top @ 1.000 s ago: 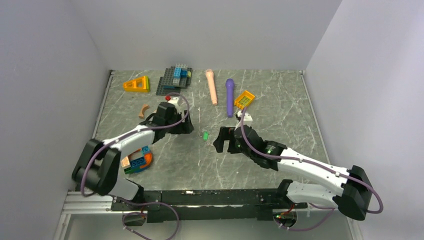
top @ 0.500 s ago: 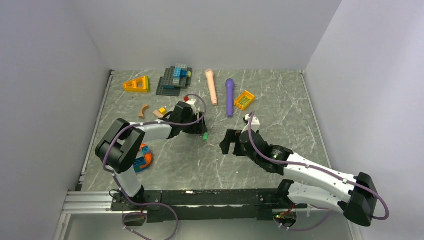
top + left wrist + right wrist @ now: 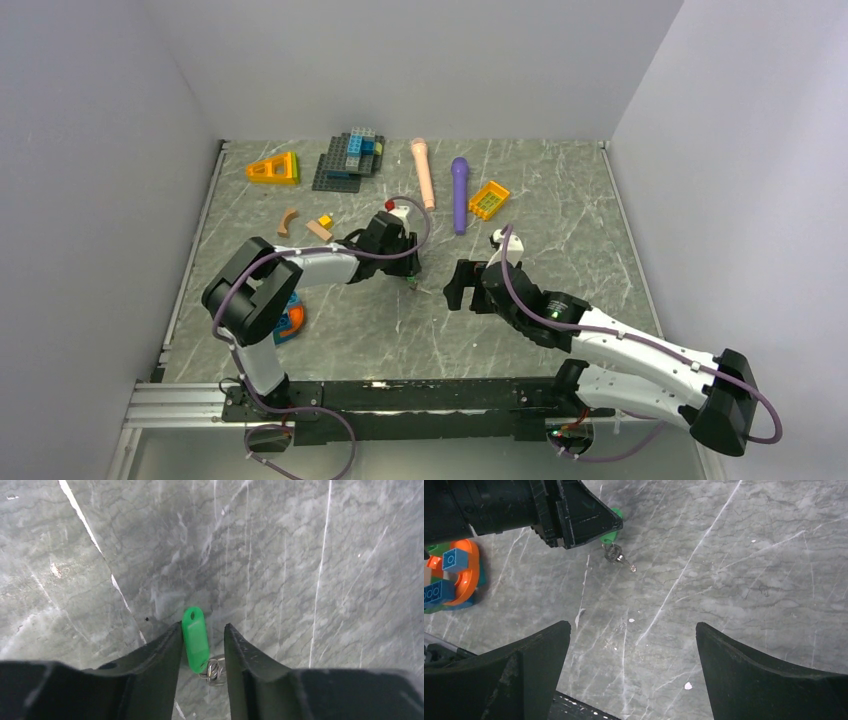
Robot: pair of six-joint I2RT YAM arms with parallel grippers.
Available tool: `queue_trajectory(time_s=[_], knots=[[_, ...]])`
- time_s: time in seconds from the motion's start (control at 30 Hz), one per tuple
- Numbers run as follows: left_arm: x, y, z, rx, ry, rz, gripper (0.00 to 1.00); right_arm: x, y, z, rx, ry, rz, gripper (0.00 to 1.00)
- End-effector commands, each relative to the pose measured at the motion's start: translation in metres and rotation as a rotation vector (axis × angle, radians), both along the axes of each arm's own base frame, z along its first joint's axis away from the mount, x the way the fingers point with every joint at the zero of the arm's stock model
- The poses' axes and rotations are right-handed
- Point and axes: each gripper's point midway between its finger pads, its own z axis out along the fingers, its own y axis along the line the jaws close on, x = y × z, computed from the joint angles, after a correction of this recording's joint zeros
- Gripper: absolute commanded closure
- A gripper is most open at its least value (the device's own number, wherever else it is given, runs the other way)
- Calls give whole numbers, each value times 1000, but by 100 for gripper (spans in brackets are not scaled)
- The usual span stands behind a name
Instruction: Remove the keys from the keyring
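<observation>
The keyring point(image 3: 214, 670) lay on the marble table point(image 3: 300, 555) deep between the fingers of the left pincer point(image 3: 202, 627), its green tag point(image 3: 195, 639) reaching toward their tips. The jaws stood half spread, one finger touching the tag, the other just clear. Beyond, the right pincer point(image 3: 634, 630) hovered spread wide, empty.

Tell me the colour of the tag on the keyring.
The tag is bright green; the left wrist view shows it best, between the left tool's jaws.
</observation>
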Motion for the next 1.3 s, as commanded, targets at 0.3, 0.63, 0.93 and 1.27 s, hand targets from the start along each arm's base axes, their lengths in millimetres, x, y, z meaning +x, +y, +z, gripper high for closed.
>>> queue_trajectory(time_s=[0.3, 0.63, 0.93, 1.27], knots=[[-7, 11, -9, 85, 70, 20, 100, -1, -1, 12, 23, -24, -1, 0], [-17, 11, 49, -3, 1, 8, 100, -1, 6, 25, 87, -62, 28, 0], [-41, 25, 118, -125, -98, 21, 100, -10, 22, 59, 245, -169, 143, 0], [-71, 51, 203, -268, -186, 82, 100, -33, 56, 96, 378, -413, 450, 0]])
